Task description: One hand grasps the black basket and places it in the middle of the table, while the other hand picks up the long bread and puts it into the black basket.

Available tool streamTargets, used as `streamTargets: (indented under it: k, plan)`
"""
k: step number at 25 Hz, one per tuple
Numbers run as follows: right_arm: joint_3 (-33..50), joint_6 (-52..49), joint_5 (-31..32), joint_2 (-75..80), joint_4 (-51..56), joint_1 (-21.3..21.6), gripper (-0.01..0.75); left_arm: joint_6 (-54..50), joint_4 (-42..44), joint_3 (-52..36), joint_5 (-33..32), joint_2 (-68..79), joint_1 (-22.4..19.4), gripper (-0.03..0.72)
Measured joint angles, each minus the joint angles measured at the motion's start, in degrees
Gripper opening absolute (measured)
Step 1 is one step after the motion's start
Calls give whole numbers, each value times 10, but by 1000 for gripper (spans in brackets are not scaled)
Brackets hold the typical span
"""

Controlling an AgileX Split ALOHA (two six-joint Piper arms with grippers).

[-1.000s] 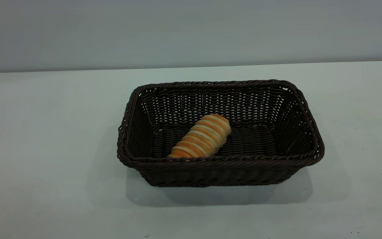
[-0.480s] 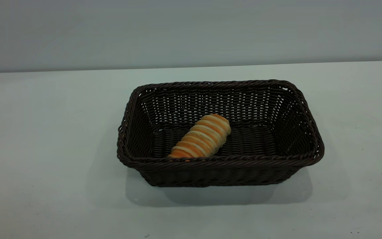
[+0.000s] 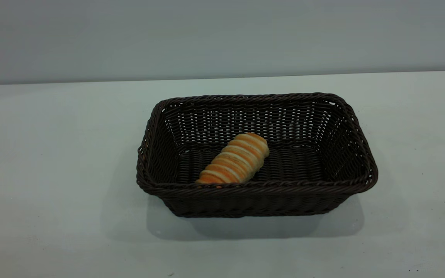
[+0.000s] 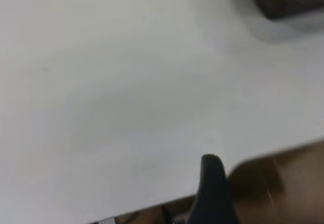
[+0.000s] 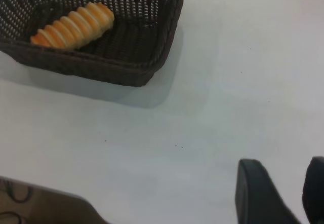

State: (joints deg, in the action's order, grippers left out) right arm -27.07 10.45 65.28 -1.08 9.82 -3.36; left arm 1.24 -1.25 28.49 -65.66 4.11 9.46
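The black basket (image 3: 253, 202) stands in the middle of the table (image 3: 52, 173). The long bread (image 3: 234, 159) lies slantwise on its floor, left of centre. Neither arm shows in the exterior view. The right wrist view shows the basket (image 5: 169, 26) with the bread (image 5: 73, 25) inside, well away from my right gripper (image 5: 283, 183), which is partly shut and empty above bare table. In the left wrist view only one black finger (image 4: 212, 183) shows, near the table's edge. A corner of the basket (image 4: 283, 3) is far from it.
The table's edge and a brown floor (image 4: 283, 183) show in the left wrist view. The floor also shows in a corner of the right wrist view (image 5: 35, 203). A grey wall (image 3: 222, 34) rises behind the table.
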Motion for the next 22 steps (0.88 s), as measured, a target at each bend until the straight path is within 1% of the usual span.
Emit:
streamTargets:
  k: [3,5,22]
  plan:
    - [0,0,0,0,0,0,239,0,0,0,-3,-35,-50,588]
    - [0,0,1,-1,0,0,239,0,0,0,-5,-50,-61,588]
    - [0,0,1,-1,0,0,239,0,0,0,-5,-54,-64,588]
